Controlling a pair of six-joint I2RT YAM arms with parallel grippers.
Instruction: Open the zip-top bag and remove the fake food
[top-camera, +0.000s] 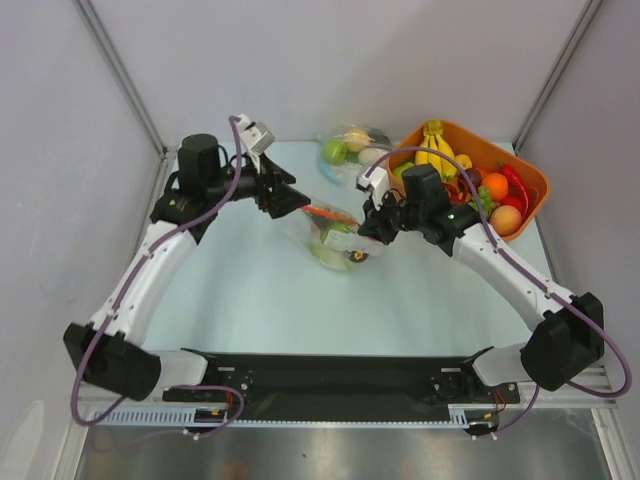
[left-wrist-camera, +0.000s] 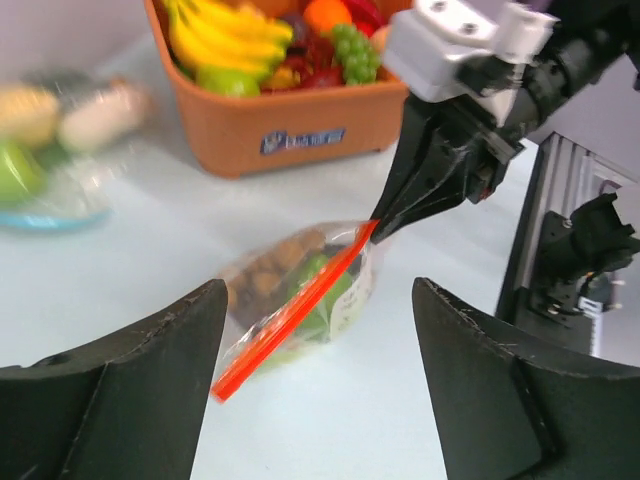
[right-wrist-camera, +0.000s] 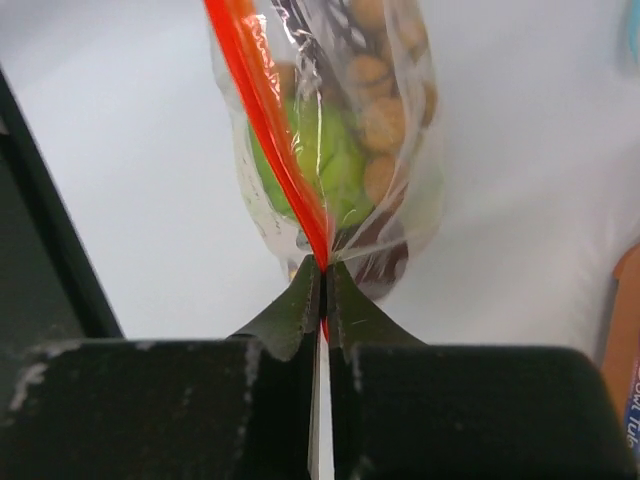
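Grip on the zip-top bag (top-camera: 335, 240)

The right gripper (right-wrist-camera: 325, 268) pinches the bag's orange-red strip, fake food (right-wrist-camera: 335, 150) inside ahead of its tips. The left gripper (left-wrist-camera: 320, 300) stands spread beside it. An orange basket (left-wrist-camera: 230, 140) of fruit sits behind the right gripper on the pale table (top-camera: 250, 290).

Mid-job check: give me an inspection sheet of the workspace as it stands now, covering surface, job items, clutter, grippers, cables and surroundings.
Surface: pale table, no damage seen.
Job's things: zip-top bag near the table's middle, its orange-red strip looks unparted; fake food, green and brownish pieces, inside it.
Clutter: orange bin of toy fruit at the far right; second clear bag at the far edge.
Grippers: right gripper shut on one end of the bag's strip; left gripper open, empty, facing the bag, apart from it.
Cables: purple cables run along both arms, no snag seen.
Surroundings: white walls on three sides; black beam, metal rails and shiny floor at the near edge.
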